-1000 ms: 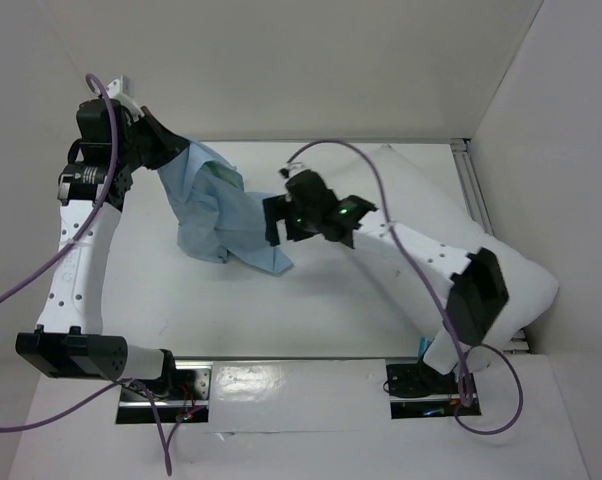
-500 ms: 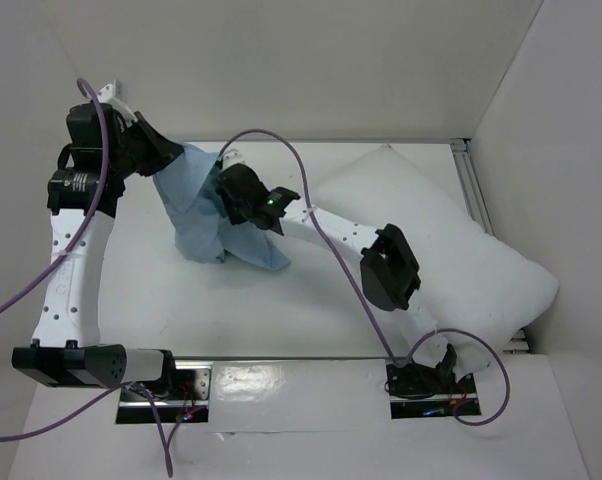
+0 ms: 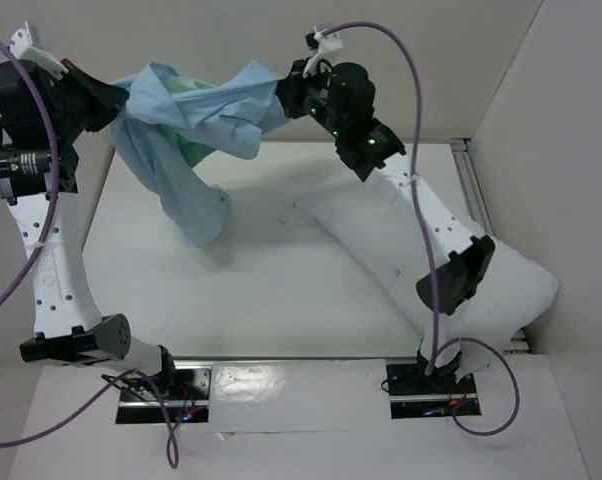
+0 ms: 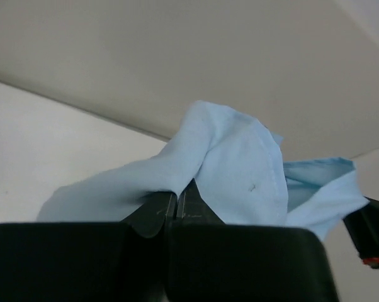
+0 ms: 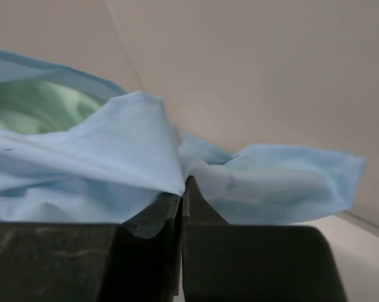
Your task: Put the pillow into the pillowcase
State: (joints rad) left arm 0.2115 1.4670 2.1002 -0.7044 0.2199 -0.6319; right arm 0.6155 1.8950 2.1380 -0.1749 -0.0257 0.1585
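The light blue pillowcase hangs in the air above the table's back left, stretched between both arms, with sea-green inside showing. My left gripper is shut on its left edge, and the cloth bunches over the tips of that gripper. At the cloth's right end my right gripper is shut on it too. The fabric drapes over that gripper in the right wrist view. The white pillow lies on the table at the right, under the right arm.
White walls enclose the table at the back and sides. A metal rail runs along the right edge. Purple cables loop from both arms. The arm bases sit at the near edge.
My right gripper reached the cloth, shut on it and rose to the back. The left gripper lifted too. The pillowcase left the table and is spread in the air.
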